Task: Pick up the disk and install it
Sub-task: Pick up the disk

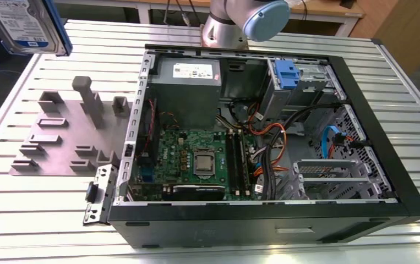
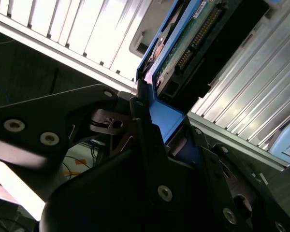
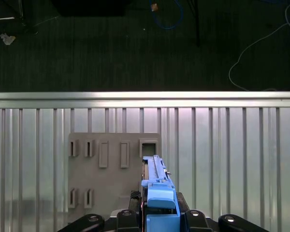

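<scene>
Blue plastic frames the disk (image 1: 26, 25), which hangs in the air outside the computer case (image 1: 254, 231), past the case's wall on the exterior view's left and level with its far end. It is well clear of the slatted metal table (image 1: 18, 220). Its labelled face is turned toward the exterior camera and its long axis stands close to upright.

In the second wrist view the gripper (image 2: 166, 123) is clamped on the carrier end of the disk, with a dark finger (image 2: 144, 130) against the blue frame. The disk's long axis therefore runs straight out from the jaws. In the first wrist view it shows edge-on above a grey fixture plate (image 1: 55, 148), which lies flat on the table just beside that same case wall.

Inside the case, moving toward the exterior view's right, come the grey power supply (image 1: 187, 82) at the far end and the green motherboard (image 1: 195, 159) nearer. The drive cage (image 1: 309, 82) sits in the near right corner, with nothing in it.

Disk and cage thus lie diagonally across the case from each other, with nearly the case's whole width between them. By this, the pick-up looks done and the install not yet
</scene>
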### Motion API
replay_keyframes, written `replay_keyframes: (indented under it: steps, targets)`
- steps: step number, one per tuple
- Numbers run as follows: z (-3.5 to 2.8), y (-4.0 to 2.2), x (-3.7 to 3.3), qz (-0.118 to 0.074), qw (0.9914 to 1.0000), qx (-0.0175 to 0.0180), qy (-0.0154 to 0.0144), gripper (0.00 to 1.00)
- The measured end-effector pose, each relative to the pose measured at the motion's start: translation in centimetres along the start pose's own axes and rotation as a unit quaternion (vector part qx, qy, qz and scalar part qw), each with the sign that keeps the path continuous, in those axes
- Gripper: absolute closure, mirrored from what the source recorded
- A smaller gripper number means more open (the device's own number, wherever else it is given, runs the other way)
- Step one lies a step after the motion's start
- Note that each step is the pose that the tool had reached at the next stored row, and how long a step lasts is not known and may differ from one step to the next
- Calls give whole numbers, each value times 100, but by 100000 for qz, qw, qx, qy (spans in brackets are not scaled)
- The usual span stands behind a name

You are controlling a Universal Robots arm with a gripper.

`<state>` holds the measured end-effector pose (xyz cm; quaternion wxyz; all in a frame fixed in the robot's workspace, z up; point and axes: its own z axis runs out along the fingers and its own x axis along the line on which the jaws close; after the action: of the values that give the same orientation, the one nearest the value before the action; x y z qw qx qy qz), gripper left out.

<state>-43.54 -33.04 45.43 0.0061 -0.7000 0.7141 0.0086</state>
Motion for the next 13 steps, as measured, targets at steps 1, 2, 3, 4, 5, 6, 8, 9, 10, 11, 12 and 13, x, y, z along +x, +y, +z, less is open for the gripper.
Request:
replay_keyframes:
  steps: [1, 2, 3, 4, 5, 6, 8, 9, 10, 11, 12, 13]
  targets:
    - [-7, 0, 0, 1, 100000, -3, 2, 64]
    - [-14, 0, 0, -1, 100000, -2, 3, 64]
    - [-21, 0, 0, -1, 100000, 0, 0, 64]
    - [-29, 0, -1, 1, 100000, -1, -1, 64]
    - [-36, 0, -1, 0, 100000, 1, 0, 64]
    - [-44, 0, -1, -1, 100000, 3, 0, 64]
    - [-60, 0, -1, 0, 100000, 0, 0, 64]
    - [-67, 0, -1, 0, 100000, 1, -1, 64]
    - [-74, 0, -2, 1, 100000, 0, 0, 64]
    - [-82, 0, -2, 0, 100000, -4, 0, 64]
    - [-90, 0, -2, 1, 100000, -1, 2, 64]
    - [-98, 0, -2, -1, 100000, 0, 0, 64]
